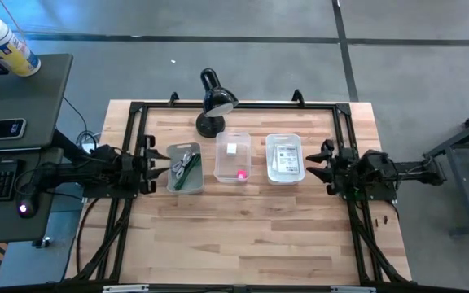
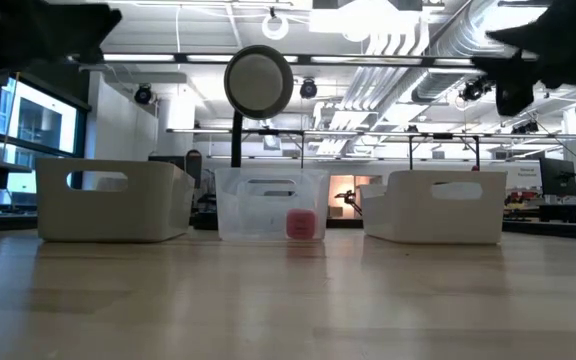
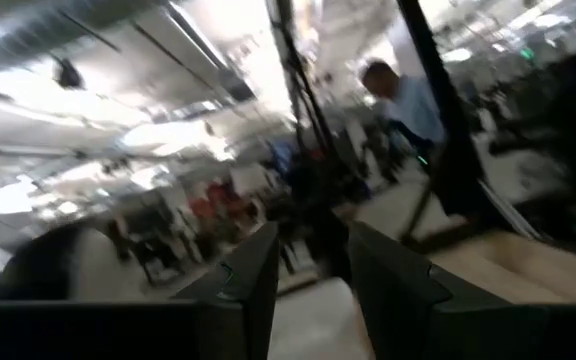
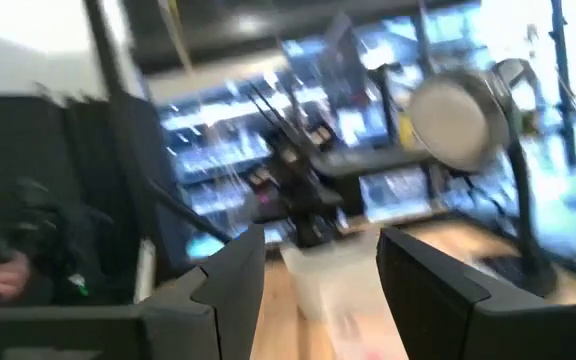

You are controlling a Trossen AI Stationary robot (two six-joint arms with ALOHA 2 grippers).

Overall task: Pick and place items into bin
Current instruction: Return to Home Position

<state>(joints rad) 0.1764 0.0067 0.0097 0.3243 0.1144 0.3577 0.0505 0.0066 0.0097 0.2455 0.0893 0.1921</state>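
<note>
Clearly nothing loose is left on the table point(image 1: 243, 236); every item sits in one of three bins lined up across the middle of the high view.

At the left edge of the boards the left gripper point(image 1: 155, 159) hangs just beside the left bin point(image 1: 169, 181), its fingers apart with nothing between them, as the left wrist view confirms. That bin holds the cords point(image 1: 187, 159) and the green cord bundle. The cords look soft and limp, best pinched where they bunch. The green bundle looks light and limp, so a pinch across its middle would suit.

In the centre, below the lamp point(image 1: 214, 102), the clear bin point(image 1: 221, 172) holds the white block point(image 1: 232, 149) and the pink cube point(image 1: 241, 173). Both look hard and light. The cube is tiny and could easily squirt out of a pinch, so flat opposite faces are the place to grip.

Right of centre, the right bin point(image 1: 269, 173) carries the packets point(image 1: 285, 157), lying flat. They look light and probably slick, so an edge grip seems wisest.

At the right edge the right gripper point(image 1: 314, 165) waits near that bin, fingers spread and empty.
</note>
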